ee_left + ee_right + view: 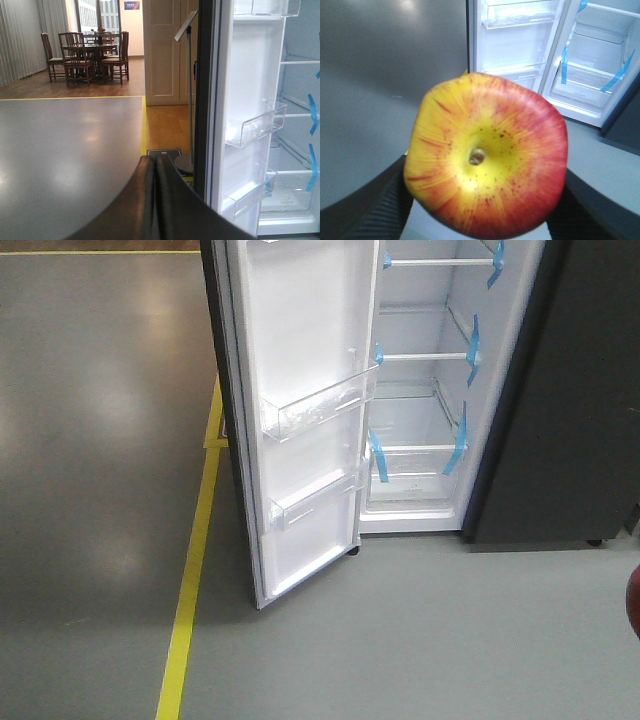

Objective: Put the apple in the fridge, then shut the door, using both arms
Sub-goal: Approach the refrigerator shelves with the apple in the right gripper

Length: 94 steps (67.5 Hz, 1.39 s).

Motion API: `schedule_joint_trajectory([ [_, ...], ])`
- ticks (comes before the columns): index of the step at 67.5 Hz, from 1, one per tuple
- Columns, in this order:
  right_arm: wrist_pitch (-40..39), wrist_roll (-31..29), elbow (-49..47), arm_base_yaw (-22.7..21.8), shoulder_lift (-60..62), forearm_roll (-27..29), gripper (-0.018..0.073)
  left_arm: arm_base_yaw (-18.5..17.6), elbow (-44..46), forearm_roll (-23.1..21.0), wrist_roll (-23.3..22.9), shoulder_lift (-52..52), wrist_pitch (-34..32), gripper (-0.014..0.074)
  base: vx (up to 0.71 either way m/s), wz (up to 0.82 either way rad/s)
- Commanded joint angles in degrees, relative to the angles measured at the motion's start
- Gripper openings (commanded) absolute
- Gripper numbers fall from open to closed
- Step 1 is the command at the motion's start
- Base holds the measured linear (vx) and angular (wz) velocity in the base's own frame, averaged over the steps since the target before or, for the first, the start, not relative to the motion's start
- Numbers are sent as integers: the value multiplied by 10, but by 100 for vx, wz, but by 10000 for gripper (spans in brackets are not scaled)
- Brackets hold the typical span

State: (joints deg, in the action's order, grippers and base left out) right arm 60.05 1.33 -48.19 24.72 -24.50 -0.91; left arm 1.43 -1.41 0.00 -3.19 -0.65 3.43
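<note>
The right gripper (pixel 482 210) pinches the apple (pixel 485 155) between its black fingers (pixel 375 215), with the stem dimple facing the wrist camera, out over the grey floor and well short of the fridge (pixel 425 390). The left gripper (pixel 156 200) is pressed together on nothing. The door (pixel 300 370) stands wide open (clear bins on its white lining).

Front cam: high, tilted down at tall dark grey fridge (pixel 415 330), near. Left wrist: low, level, close beside its open white-lined door (pixel 242 85). Right wrist: farther back, angled down. All share both.
</note>
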Motion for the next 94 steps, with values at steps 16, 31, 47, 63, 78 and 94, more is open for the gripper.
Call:
schedule_joint_trajectory([
  [16,-46,-5,-15,-1,-6,-1,360,0,-16,-4,-5,-9,-43,-6,12,0],
  [31,-46,-5,-15,-1,-6,-1,360,0,-16,-4,-5,-9,-43,-6,12,0],
  [47,-46,-5,-15,-1,-6,-1,360,0,-16,-4,-5,-9,-43,-6,11,0],
  [63,-46,-5,-15,-1,-6,-1,360,0,-16,-4,-5,-9,-43,-6,11,0],
  [78,-46,-5,-15,-1,-6,-1,360,0,-16,-4,-5,-9,-43,-6,11,0],
  [94,-46,-5,-15,-1,-6,-1,360,0,-16,-4,-5,-9,-43,-6,11,2],
])
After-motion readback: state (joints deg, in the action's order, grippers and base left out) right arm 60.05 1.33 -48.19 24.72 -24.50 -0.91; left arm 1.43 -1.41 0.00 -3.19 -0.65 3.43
